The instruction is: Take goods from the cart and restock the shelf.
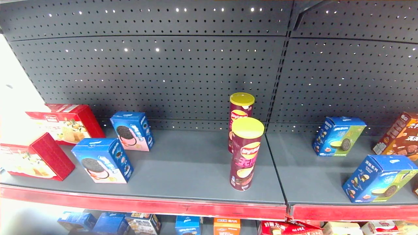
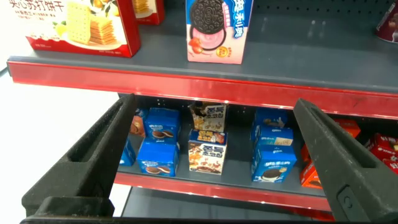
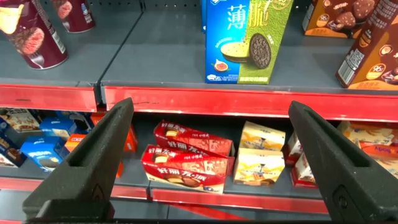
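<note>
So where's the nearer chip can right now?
In the head view, the nearer chip can stands upright near the front edge of the shelf, directly in front of a second can, just left of the shelf seam.

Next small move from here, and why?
Likely back away and turn to the cart: left tool and right tool hang open and empty before the shelf, so there is nothing to place yet, and the shelf has bare room.
</note>
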